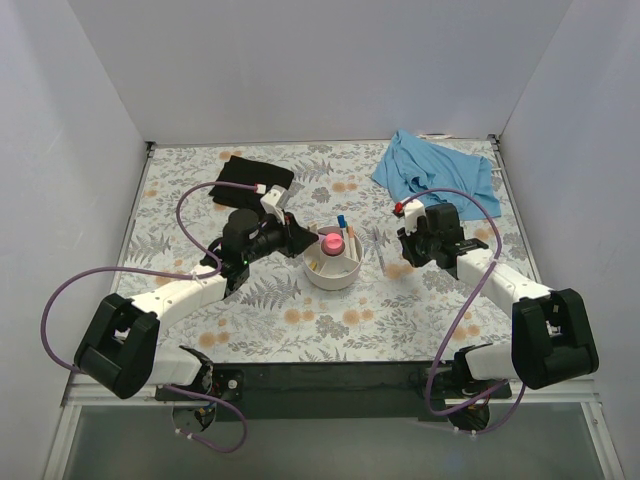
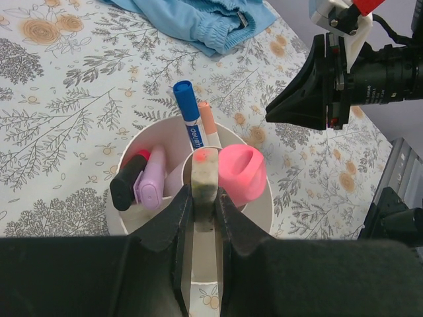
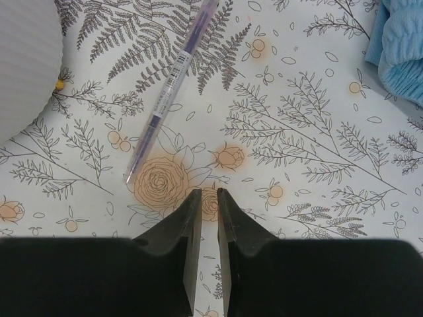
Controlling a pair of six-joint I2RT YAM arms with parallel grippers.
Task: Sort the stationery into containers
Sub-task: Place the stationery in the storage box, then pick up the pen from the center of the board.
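The white round bowl (image 1: 333,277) stands mid-table and also shows in the left wrist view (image 2: 263,214). It holds a blue-capped pen (image 2: 186,99), an orange-capped pen (image 2: 207,120), a black-and-red highlighter (image 2: 127,183), a lilac piece (image 2: 151,183) and a pink tube (image 2: 241,173). My left gripper (image 2: 203,198) is shut on a whitish stick with a red-pink tip (image 2: 205,173), held over the bowl. My right gripper (image 3: 208,195) is shut and empty, low over the table. A thin clear purple pen (image 3: 173,86) lies just ahead and left of it, also seen from above (image 1: 379,248).
A blue cloth (image 1: 440,170) lies at the back right and shows in the right wrist view (image 3: 403,46). A flat black pouch (image 1: 250,178) lies at the back left. The bowl's ribbed wall (image 3: 26,59) is at the right wrist view's left edge, with a tiny yellow piece (image 3: 60,84) beside it.
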